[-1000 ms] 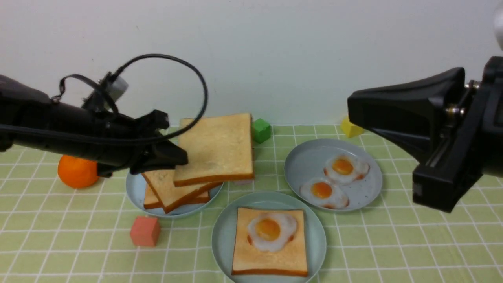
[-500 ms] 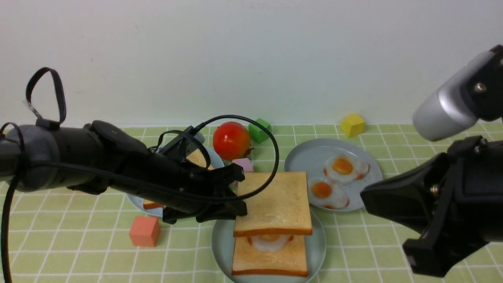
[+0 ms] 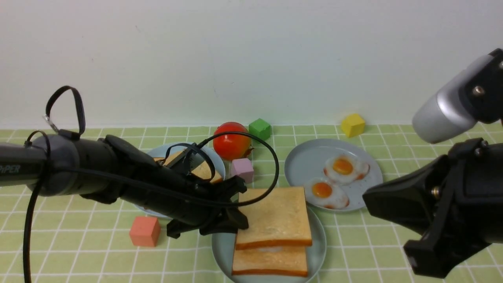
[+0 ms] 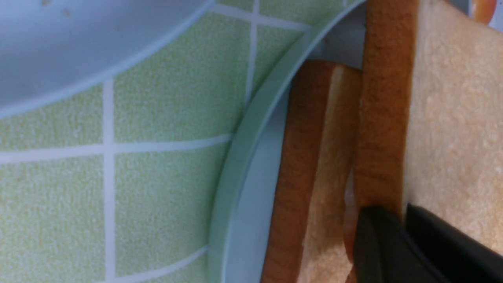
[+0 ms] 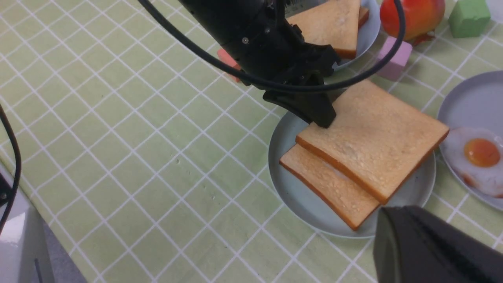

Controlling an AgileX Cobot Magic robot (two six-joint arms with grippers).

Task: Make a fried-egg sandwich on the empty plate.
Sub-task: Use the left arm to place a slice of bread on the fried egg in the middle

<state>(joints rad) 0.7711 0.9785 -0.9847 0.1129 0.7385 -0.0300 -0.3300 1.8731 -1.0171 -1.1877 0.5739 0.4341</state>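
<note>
A: Green checked tablecloth up front: how far is the sandwich built?

B: Stacked on the mint-green plate are the bottom toast slice, egg and top toast slice. Its edge is pinched by the left gripper; release seems outstanding. Finger spread on the right gripper is very small.

The top toast slice hides the egg except a white sliver at its front edge.
</note>
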